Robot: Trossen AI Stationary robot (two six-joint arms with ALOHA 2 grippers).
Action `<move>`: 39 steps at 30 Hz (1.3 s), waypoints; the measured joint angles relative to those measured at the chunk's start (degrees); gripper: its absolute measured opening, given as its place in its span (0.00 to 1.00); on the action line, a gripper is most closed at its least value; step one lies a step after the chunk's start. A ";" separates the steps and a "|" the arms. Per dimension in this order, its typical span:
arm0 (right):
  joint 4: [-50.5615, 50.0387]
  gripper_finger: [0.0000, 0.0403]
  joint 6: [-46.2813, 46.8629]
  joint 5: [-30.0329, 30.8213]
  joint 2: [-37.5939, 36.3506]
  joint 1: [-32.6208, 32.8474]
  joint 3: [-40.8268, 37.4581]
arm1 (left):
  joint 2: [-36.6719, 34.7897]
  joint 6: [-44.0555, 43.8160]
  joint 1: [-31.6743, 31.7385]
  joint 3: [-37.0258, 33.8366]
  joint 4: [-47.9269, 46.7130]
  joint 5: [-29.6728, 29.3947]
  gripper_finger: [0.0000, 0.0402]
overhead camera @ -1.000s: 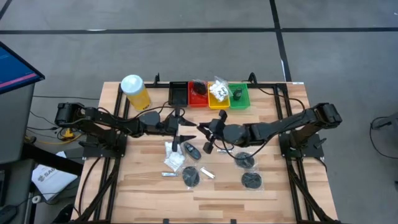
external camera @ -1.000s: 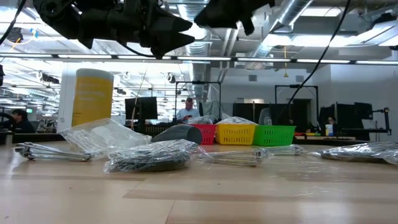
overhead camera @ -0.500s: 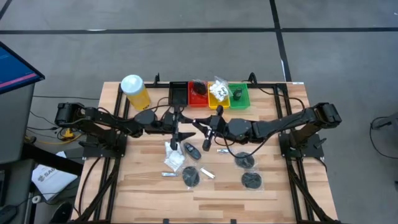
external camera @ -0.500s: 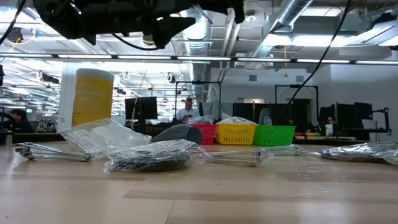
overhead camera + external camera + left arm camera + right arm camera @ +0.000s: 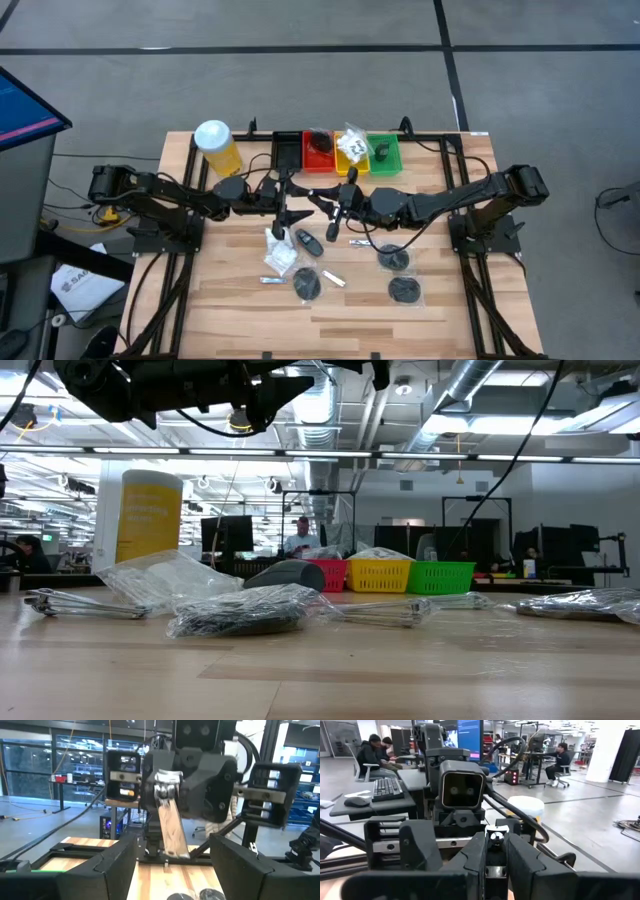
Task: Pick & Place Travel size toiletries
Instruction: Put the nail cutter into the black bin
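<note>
Wooden surface (image 5: 450, 300) is carrying the loose toiletries while, above its middle, the right pincer (image 5: 333, 212) is clenching a thin silver tube (image 5: 170, 827), its long axis slanting downward, directly facing the left pincer (image 5: 287, 207), which is gaping wide just beside it

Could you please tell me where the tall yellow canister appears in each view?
High view: the tall yellow canister with white lid, at the table's back-left corner.
Low view: upright, left.
Left wrist view: not in it.
Right wrist view: beyond the left arm, lid showing.
Shared landmark: green plastic tray, high and low views.
</note>
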 joint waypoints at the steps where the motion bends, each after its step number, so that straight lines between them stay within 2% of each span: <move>1: 0.03 0.12 0.00 -0.13 0.00 -0.12 0.00 | 0.35 0.00 0.00 0.30 0.30 -0.01 0.59; 10: -0.12 0.12 -0.46 -1.05 0.02 -0.25 0.00 | 9.19 0.02 0.00 4.18 4.24 -0.03 0.59; 15: -0.70 0.12 -0.48 -1.05 0.02 -0.25 0.00 | 10.64 0.12 0.00 5.10 7.02 0.51 0.56; 20: -1.21 0.12 -0.46 -1.05 0.02 -0.25 0.00 | 10.64 0.47 0.00 5.13 7.35 3.35 0.43; 26: -1.56 0.12 -1.16 -1.30 0.03 -0.14 0.00 | 10.64 0.46 0.07 5.13 7.16 4.49 0.15; 34: -1.92 0.19 -1.77 -1.29 0.07 -0.10 0.02 | 10.64 1.61 0.47 5.09 7.00 4.60 0.13; 37: -2.41 0.22 -3.03 -1.21 0.07 -0.10 0.02 | 10.64 1.75 0.67 5.09 7.02 4.97 0.02; 39: -2.51 0.24 -3.10 -1.01 0.07 -0.18 0.02 | 10.64 1.73 0.75 4.77 7.07 4.86 0.01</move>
